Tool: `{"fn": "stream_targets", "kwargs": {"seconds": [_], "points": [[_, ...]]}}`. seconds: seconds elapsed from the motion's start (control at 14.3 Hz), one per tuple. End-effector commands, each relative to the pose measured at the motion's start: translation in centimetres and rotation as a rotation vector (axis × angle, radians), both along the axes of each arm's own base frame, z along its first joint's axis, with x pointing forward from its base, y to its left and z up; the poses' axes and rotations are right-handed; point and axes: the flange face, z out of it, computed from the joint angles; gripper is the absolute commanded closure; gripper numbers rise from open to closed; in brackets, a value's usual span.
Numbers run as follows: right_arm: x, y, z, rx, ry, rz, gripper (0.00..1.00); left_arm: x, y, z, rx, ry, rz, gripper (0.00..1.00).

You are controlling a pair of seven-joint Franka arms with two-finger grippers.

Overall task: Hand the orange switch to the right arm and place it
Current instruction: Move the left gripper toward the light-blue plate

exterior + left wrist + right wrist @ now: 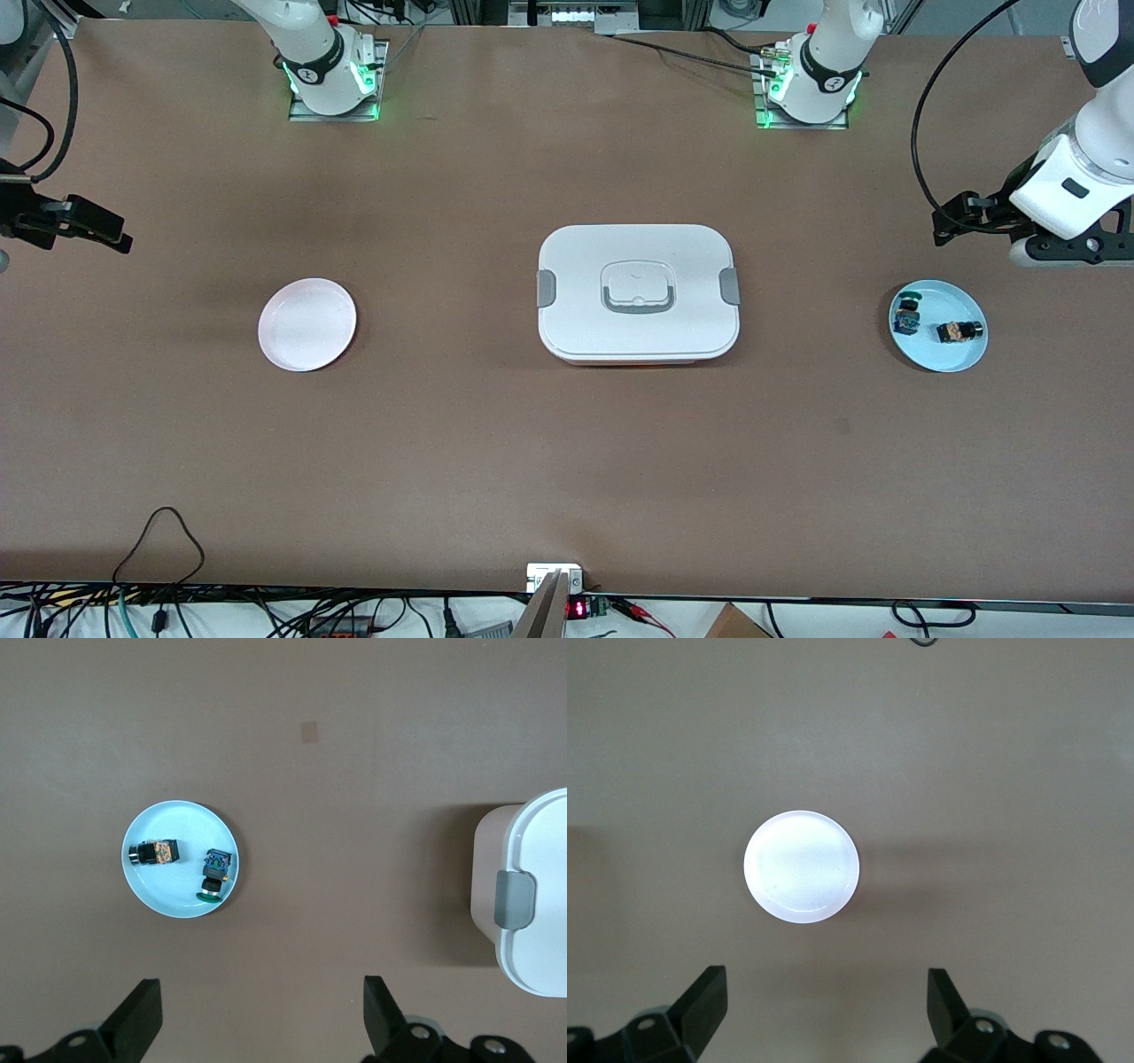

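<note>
The orange switch [960,331] lies on its side in the blue plate [961,360], near the left arm's end of the table, beside a blue switch [906,316]. The left gripper [261,1014] hovers above bare table near that plate, jaws wide and empty. The right gripper [826,1010], also wide open and empty, waits near the white plate [307,324].

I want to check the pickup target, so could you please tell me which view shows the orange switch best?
The left wrist view: the orange switch lies unobstructed in the light blue plate, beside the blue switch. The front view shows it smaller, near the table's left-arm end. The right wrist view shows only the white plate.
</note>
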Motion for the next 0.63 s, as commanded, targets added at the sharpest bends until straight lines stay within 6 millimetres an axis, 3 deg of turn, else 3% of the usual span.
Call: {"fn": "stream_targets", "kwargs": {"seconds": [0.0, 0.14, 0.21, 0.56], "points": [[-0.4, 0.1, 0.8, 0.014, 0.000, 0.011, 0.00, 1.2, 1.4, -1.2, -0.015, 0.061, 0.011, 0.00], [-0.4, 0.1, 0.8, 0.014, 0.000, 0.011, 0.00, 1.2, 2.0, -2.7, -0.007, 0.115, 0.021, 0.00], [-0.4, 0.1, 0.8, 0.014, 0.000, 0.011, 0.00, 1.2, 3.4, -3.6, -0.008, 0.148, 0.044, 0.00], [-0.3, 0.5, 0.8, 0.014, 0.002, 0.017, 0.00, 2.1, 13.6, -10.2, -0.021, 0.187, 0.060, 0.00]]}}
